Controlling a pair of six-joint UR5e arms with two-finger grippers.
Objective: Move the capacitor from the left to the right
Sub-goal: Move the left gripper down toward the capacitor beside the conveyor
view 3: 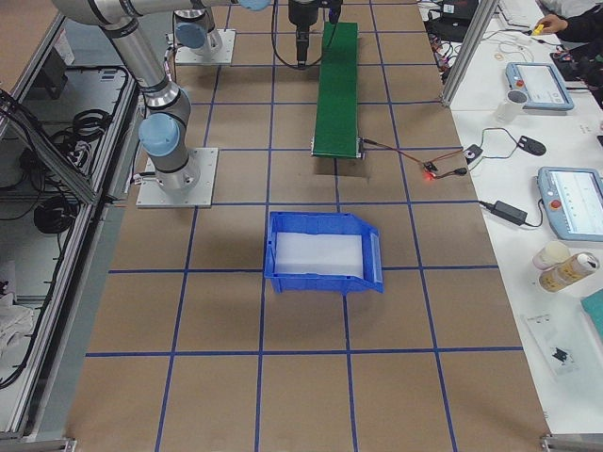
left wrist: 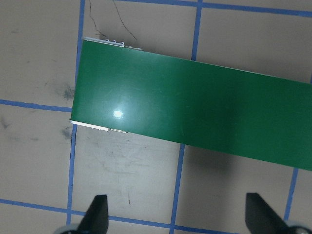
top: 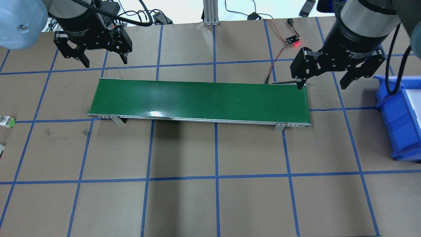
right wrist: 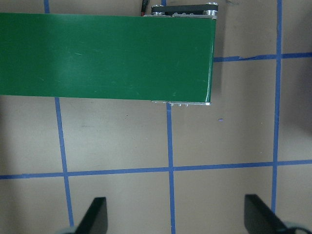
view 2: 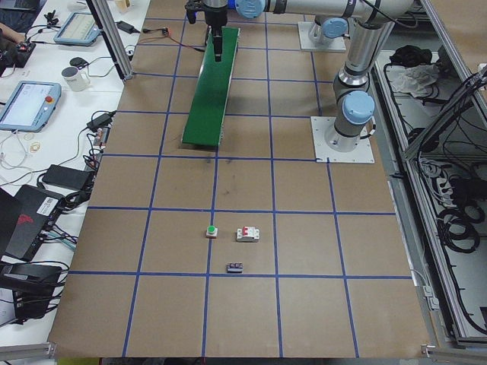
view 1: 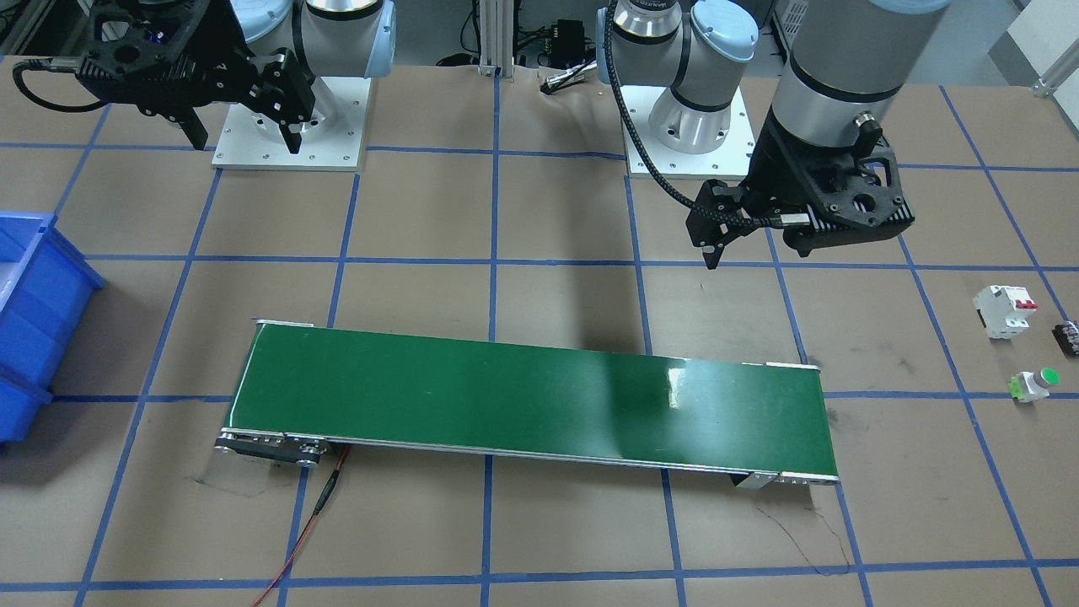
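The capacitor, small and black, lies on the table far out on my left side, beyond the conveyor's end; it also shows in the exterior left view. It is out of the overhead view. My left gripper is open and empty, hanging above the table just behind the left end of the green conveyor belt; its wrist view shows the fingers wide apart. My right gripper is open and empty above the belt's right end, fingers spread.
A white breaker with a red switch and a white push button with a green cap lie beside the capacitor. A blue bin stands at the far right. A red-lit sensor and wires lie behind the belt.
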